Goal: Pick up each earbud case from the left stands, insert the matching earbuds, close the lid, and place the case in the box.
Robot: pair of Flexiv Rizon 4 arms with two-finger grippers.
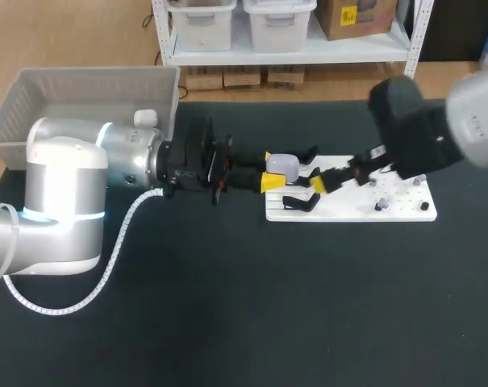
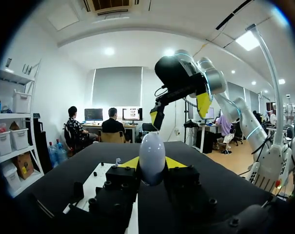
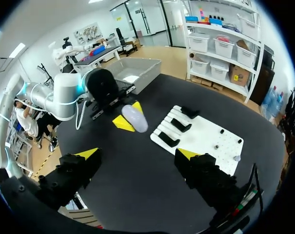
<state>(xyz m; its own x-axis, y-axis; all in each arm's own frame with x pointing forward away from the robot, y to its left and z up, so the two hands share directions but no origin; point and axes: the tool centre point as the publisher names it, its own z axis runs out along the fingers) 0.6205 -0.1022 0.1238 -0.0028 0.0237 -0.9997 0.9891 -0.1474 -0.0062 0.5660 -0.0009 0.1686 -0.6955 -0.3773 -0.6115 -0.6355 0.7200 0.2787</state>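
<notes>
So starting at the far left there's the grey box (image 1: 90,76) at the back corner of the tabletop (image 1: 244,306), with what looks like one white case (image 1: 144,118) already sitting in it. Next over, my left arm comes in across the middle and its left fingers (image 1: 271,171) are clamped on the pale earbud case (image 2: 152,156), one yellow tip on each side. The case is up in the air over the near end of the white board (image 1: 348,211). Its long axis runs on out past the fingertips, pointing toward the other arm. The lid looks shut to me, but honestly can't tell for sure. Just right of the case, the right fingers (image 3: 137,155) are spread wide with nothing in them, and from that wrist the case is straight ahead with a clear gap. So I'd guess the free right arm does the lid and earbuds, since it's nearer the little earbuds (image 1: 381,205) on pegs at the board's right end. The black stands (image 1: 300,203) are on the left end. The tabletop is plain dark matte, with lots of room in front.
</notes>
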